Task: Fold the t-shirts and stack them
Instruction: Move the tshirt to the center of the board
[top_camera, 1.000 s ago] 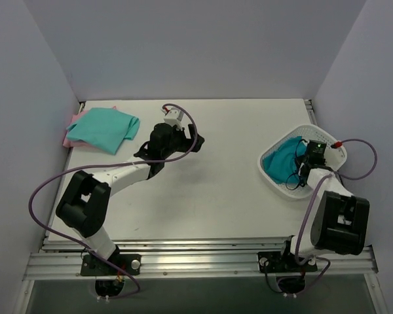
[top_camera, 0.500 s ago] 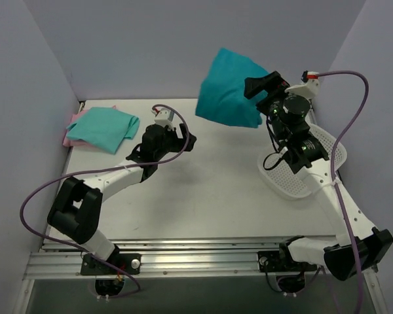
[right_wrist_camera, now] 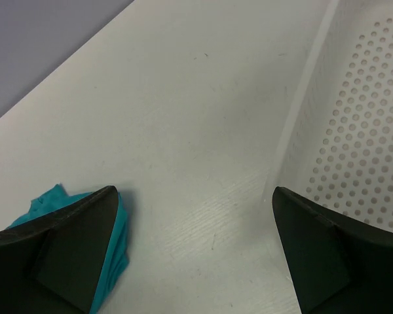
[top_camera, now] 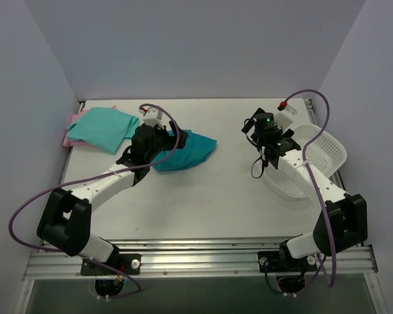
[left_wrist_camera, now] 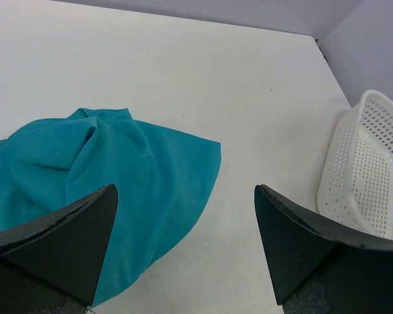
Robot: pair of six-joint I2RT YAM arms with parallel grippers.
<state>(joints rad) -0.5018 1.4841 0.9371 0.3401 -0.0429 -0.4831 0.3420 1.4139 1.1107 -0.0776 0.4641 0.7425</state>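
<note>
The left end effector [left_wrist_camera: 185, 190] hung with its jaws spread wide and nothing gripped between them, low over a darker teal t-shirt [top_camera: 187, 149] that lay in a loose, crumpled heap on the white bench [top_camera: 216, 196]. In the left wrist view the cloth ran from under the left finger [left_wrist_camera: 59, 242] across the gap between the jaws, its rounded edge ending short of the right finger, where bare bench showed. Whether either finger touched the fabric could not be told. Behind this end effector and to its left, near the far corner of the bench, a light mint-green t-shirt [top_camera: 103, 127] lay folded on top of a pale pink t-shirt [top_camera: 67, 139], of which only an edge showed. The right end effector [right_wrist_camera: 193, 196] was also fully open and held nothing, poised above bare bench. Just beside its right finger stood the white plastic mesh basket [top_camera: 295, 183], upright on its base. The teal t-shirt lay well apart from it, off past its left finger, with only a corner showing in the right wrist view.
</note>
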